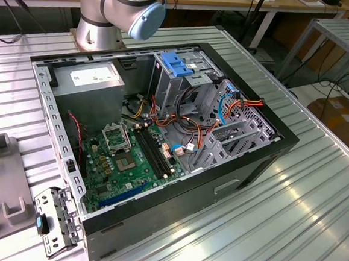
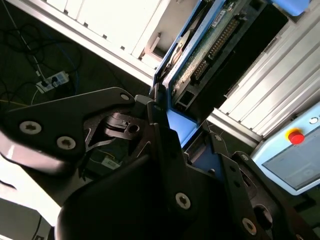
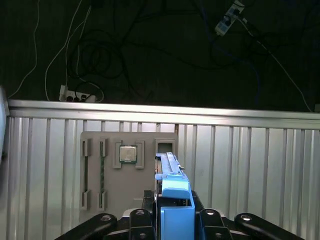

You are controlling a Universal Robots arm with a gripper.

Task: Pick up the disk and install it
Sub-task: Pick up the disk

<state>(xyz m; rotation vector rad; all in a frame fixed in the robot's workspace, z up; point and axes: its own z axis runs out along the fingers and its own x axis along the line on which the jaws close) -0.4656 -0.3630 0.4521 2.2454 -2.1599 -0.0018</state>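
In both wrist views my gripper is shut on the disk, held edge-on between the black fingers. The second wrist view shows the disk's green circuit board and a blue side rail beside the gripper. In the first wrist view the disk hangs above a grey fixture plate on the ribbed aluminium table. The exterior view has the open computer case lying on the table, with the arm's joint at the far edge behind it.
Inside the case are a green motherboard, a grey power supply box, a light-blue bracket, metal drive cages and loose orange cables. The fixture plate carries a processor chip. A pendant with a red button lies nearby.
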